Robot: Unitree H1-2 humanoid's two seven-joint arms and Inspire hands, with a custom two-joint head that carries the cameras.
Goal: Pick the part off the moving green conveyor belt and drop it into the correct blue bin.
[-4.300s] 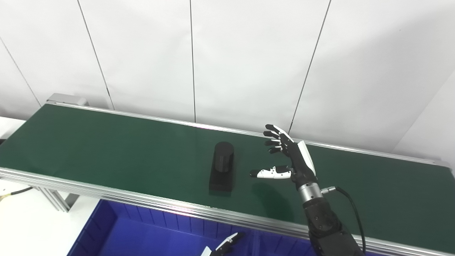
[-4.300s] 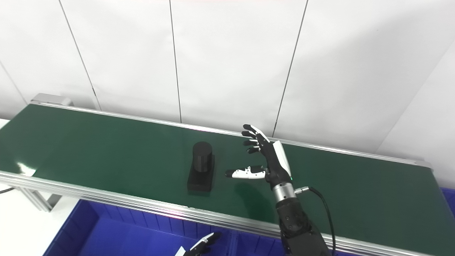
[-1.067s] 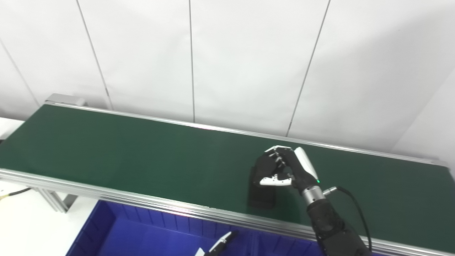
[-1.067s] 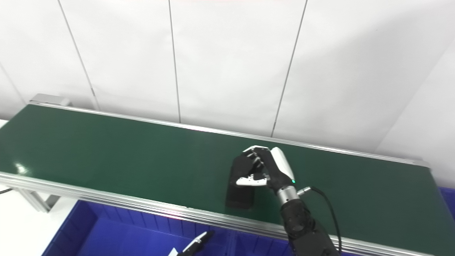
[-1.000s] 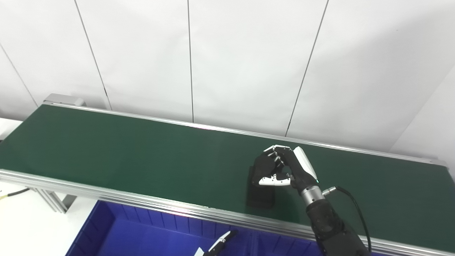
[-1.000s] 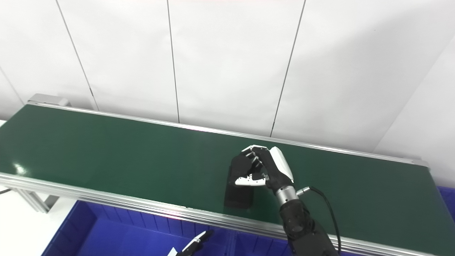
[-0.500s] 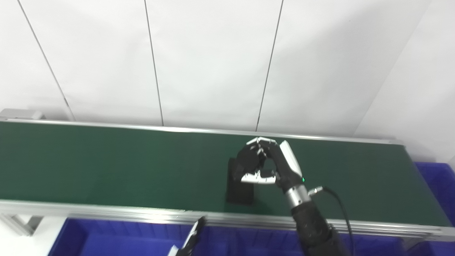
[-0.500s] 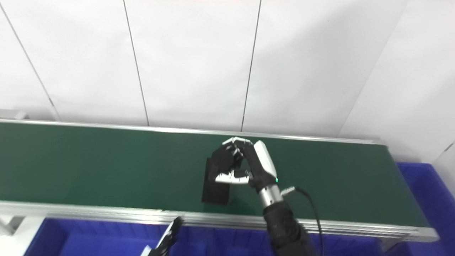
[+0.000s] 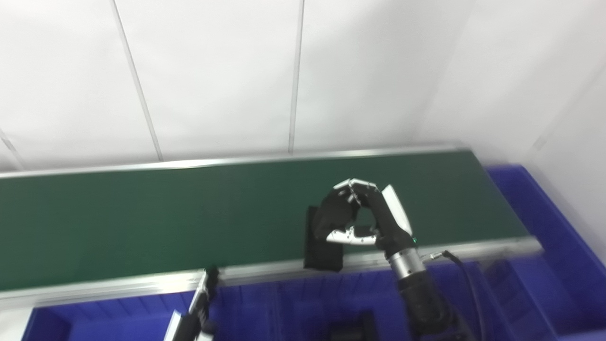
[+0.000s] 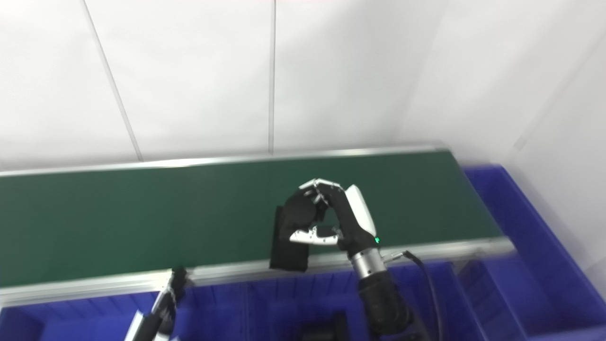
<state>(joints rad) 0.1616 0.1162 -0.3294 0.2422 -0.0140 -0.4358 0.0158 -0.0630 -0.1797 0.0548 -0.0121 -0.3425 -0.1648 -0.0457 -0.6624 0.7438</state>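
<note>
The part (image 9: 322, 246) is black, a cylinder on a flat block. My right hand (image 9: 367, 220) is shut on its cylinder and holds it at the near edge of the green conveyor belt (image 9: 142, 218), its block overhanging the belt's metal rail. It also shows in the right eye view (image 10: 289, 246). My left hand (image 9: 199, 308) is low at the bottom left over the blue bin (image 9: 284, 308); only its tip shows, so its state is unclear.
A dark object (image 9: 352, 329) lies in the blue bin below the part. Another blue bin (image 9: 544, 222) runs along the belt's right end. A white panelled wall stands behind the belt.
The camera has swung right, so the belt's right end and right bin show. My right hand has brought the part toward me to the belt's near edge.
</note>
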